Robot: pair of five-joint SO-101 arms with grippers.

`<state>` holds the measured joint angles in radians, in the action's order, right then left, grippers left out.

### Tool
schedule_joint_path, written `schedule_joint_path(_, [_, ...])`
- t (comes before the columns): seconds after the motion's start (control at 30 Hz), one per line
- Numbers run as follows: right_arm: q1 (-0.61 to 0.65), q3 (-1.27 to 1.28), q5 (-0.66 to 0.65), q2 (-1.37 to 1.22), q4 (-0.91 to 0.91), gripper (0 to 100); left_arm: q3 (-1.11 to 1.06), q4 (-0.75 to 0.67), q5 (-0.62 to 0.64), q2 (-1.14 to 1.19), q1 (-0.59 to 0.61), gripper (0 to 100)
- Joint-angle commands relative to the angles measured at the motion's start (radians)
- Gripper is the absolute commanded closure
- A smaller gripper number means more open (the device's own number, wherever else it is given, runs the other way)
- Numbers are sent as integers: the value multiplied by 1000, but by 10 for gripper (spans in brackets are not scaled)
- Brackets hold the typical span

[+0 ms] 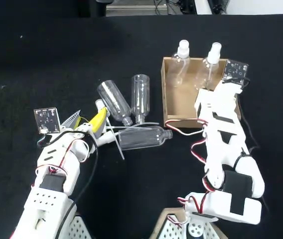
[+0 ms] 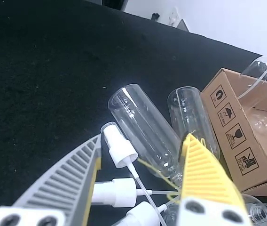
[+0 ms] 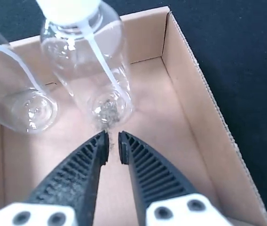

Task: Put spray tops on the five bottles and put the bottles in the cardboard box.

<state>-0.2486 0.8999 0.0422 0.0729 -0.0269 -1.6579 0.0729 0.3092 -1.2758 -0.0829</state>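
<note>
Cardboard box (image 1: 165, 92) holding two spray-topped bottles (image 1: 180, 67), three topless bottles (image 1: 140, 97) outside

Bright, even light (soft shadow inside the cardboard box (image 3: 192, 94)), white glints on clear bottles (image 1: 140, 97).

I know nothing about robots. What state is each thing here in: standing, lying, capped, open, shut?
Brown cardboard box: open-topped, upright.
Two clear plastic bottles inside it: upright, capped.
Three clear plastic bottles on the black table: lying, uncapped.
Three white spray tops: loose on the table.
Left gripper: open, holding nothing.
Right gripper: nearly shut, empty.
</note>
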Motion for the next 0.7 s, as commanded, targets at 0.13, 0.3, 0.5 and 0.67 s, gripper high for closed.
schedule_joint_path(0.13, [14,-31,-5,1,32,987,30,-25,-12,-17,-12,734])
schedule_joint_path(0.3, [37,-21,-5,-1,69,987,30,-25,-12,-17,-12,734])
schedule_joint_path(0.5, [37,4,-9,-19,137,987,30,-25,-12,-17,-12,734])
schedule_joint_path(0.67, [35,5,-5,-18,137,987,30,-25,-12,-17,-12,734])
